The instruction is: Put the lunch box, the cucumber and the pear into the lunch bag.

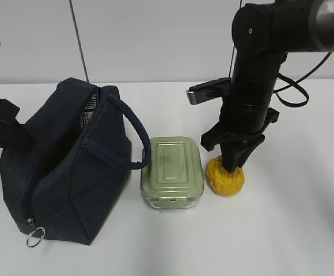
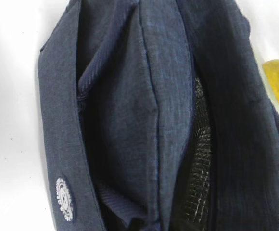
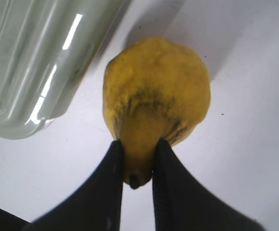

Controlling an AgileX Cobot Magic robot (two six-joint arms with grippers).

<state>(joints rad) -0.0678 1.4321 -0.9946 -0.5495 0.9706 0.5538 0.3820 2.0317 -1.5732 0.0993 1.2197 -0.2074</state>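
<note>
**Right gripper pinches the pear**

Exterior: the right gripper (image 1: 234, 164) stands on the pear (image 1: 225, 176), beside the box (image 1: 173, 171); the bag (image 1: 63, 167) gapes open at left.

Left wrist: mostly the bag (image 2: 144, 120) shows; that gripper's state cannot be told.

Right wrist: fingers (image 3: 111, 180) clamp the pear's (image 3: 156, 103) narrow end.

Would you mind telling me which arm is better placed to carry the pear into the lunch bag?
The right. Its fingers already pinch the top of the pear, which sits beside the lunch box. The left arm is over at the lunch bag, its camera looking into the opening.
</note>
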